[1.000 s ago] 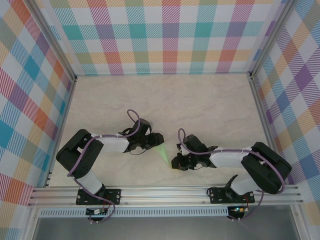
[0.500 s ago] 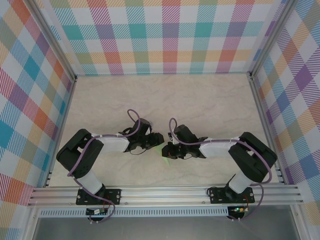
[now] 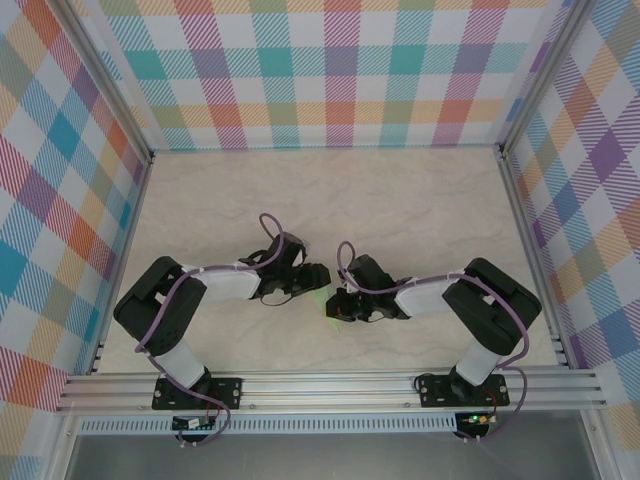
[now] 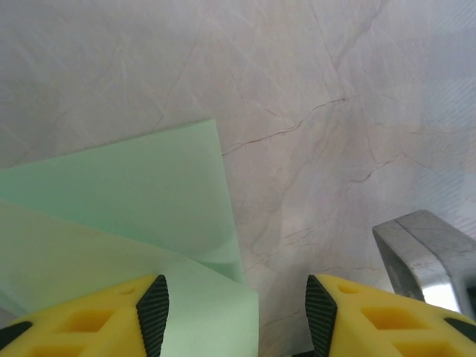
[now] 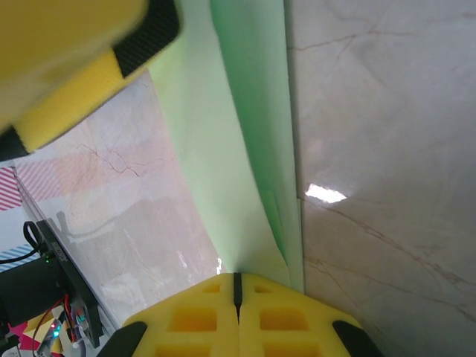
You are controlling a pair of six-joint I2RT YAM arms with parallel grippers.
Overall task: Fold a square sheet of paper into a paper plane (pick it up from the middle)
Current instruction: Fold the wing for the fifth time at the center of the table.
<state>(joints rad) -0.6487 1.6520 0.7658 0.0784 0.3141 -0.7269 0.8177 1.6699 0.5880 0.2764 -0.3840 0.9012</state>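
Paper [image 4: 126, 201], pale green, folded, on marble tabletop [image 4: 335, 111], centre of top view. Left jaws released over its corner. Right jaws clenched, tips against paper.

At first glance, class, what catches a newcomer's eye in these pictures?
The folded pale-green paper on the marble table stands out, with both arms meeting over it. The right gripper is pinched shut on its edge, while the left gripper hangs open above it. Bright plaid walls ring the scene.
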